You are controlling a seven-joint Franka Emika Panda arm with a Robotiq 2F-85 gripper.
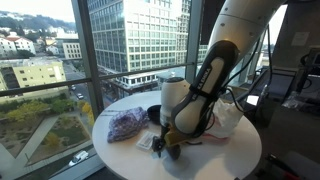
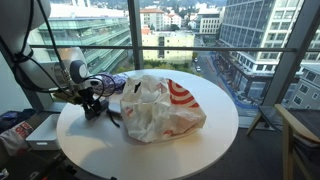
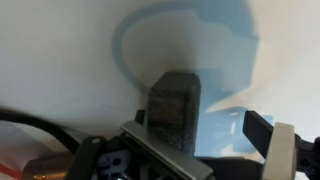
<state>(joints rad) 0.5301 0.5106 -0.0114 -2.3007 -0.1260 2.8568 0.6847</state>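
Your fingers [image 1: 166, 147] are right down at the round white counter [image 1: 215, 165], low over its near part in an exterior view. They are spread wide, with a dark block between them. The wrist view agrees: the dark block [image 3: 175, 105] stands in the middle, with a finger to either side of it. Beneath them that view shows a white surface with a pale blue ring-shaped patch [image 3: 190, 40], too blurred for me to name.

The next closest thing to you is a small pale packet [image 1: 147, 142]. It lies flat on the counter just beside the fingers, on their left in that exterior view. It is so close that I cannot tell whether a fingertip touches it. A little farther left, and farther back toward the glass, a purple mesh bag [image 1: 127, 123] lies slumped on the counter, apart from the packet.

From the opposite side, your fingers [image 2: 93, 106] sit at the left edge of the counter. A crumpled white plastic bag with red print [image 2: 160, 108] fills the middle, just to their right and near them. It is not in your grasp.

Your arm [image 1: 205, 80] slants down from above. Behind the counter runs the tall window [image 1: 60, 60], with city buildings beyond.
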